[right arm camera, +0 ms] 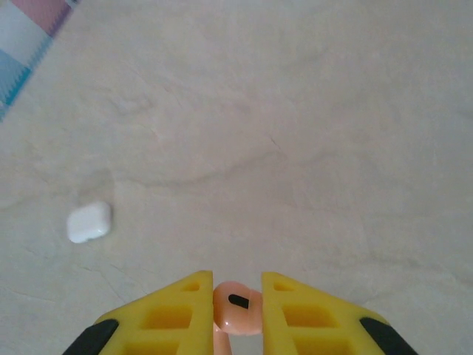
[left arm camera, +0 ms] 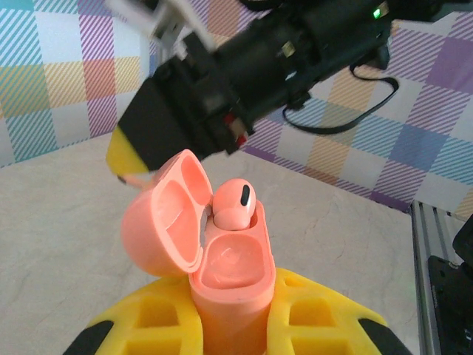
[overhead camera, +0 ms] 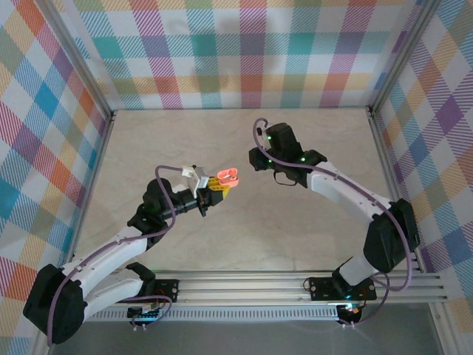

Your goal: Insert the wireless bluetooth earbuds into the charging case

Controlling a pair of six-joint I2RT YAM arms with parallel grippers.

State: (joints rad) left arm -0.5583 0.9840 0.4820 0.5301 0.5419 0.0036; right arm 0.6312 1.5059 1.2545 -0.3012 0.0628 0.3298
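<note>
- Two pinkish-orange earbuds are in play. The seated earbud (left arm camera: 235,205) rests in the far socket of the charging case (left arm camera: 230,296). The held earbud (right arm camera: 238,309) is pinched between the closed fingers of the right tool (right arm camera: 236,296), just beside the case and not yet over it.
- The left tool (overhead camera: 214,191) is clamped shut on the lower body of the case and carries it above the bench (right arm camera: 310,148). The lid (left arm camera: 166,222) is swung open to one side, and the near socket (left arm camera: 230,260) of the case is empty.
- Drop risk: the held earbud is caught by the fingertips alone. Smooth rounded plastic in so narrow a pinch may slip out, and what lies beneath it is bare bench, not the case.
- Misalignment risk: the near socket is shaped, and how the held earbud is turned relative to it cannot be judged. A wrong rotation would leave it perched on the case rim or jammed.
- Collision risk: the right tool stands close to the open lid. A finger coming in could strike the lid, close it, or twist the case in the left tool's hold.
- Disturbance risk: the seated earbud looks proud of its socket, so a hard push beside it could jolt it loose.
- One small white item (right arm camera: 89,222) lies on the bench well apart from the case. Whether it is a case or an earbud cannot be told, and it poses no hazard.
</note>
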